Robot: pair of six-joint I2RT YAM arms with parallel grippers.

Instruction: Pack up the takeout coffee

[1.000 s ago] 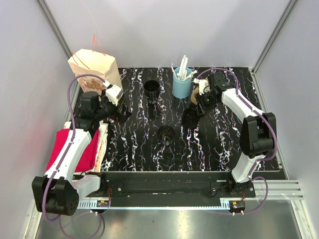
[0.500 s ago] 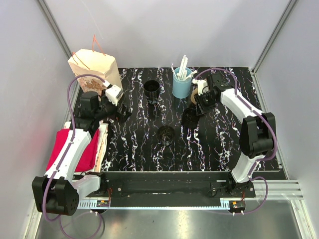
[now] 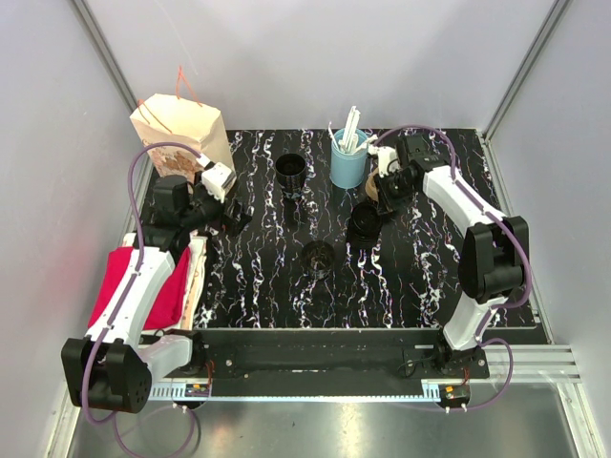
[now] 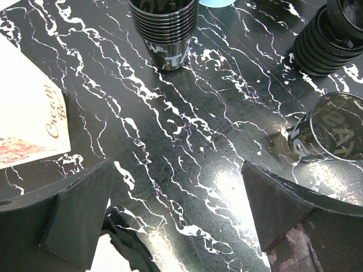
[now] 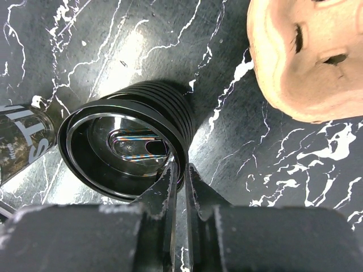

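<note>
Pinching top lid (image 5: 125, 148) rim atop lid stack (image 5: 170, 105) with right fingers (image 5: 162, 195); holding left fingers (image 4: 79, 209) wide apart near paper bag (image 3: 181, 134). At counter (image 3: 258, 281) centre, lidless takeout coffee cup (image 3: 318, 258). In blue cup (image 3: 347, 170), white straws (image 3: 351, 124).

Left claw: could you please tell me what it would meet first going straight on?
The left claw would probably meet the bare marbled tabletop first; the stack of black cups stands farther along, depth unclear.

The takeout coffee (image 3: 318, 258), 1 small black cup with pale lettering on its side, stands upright near the frame's centre.
</note>
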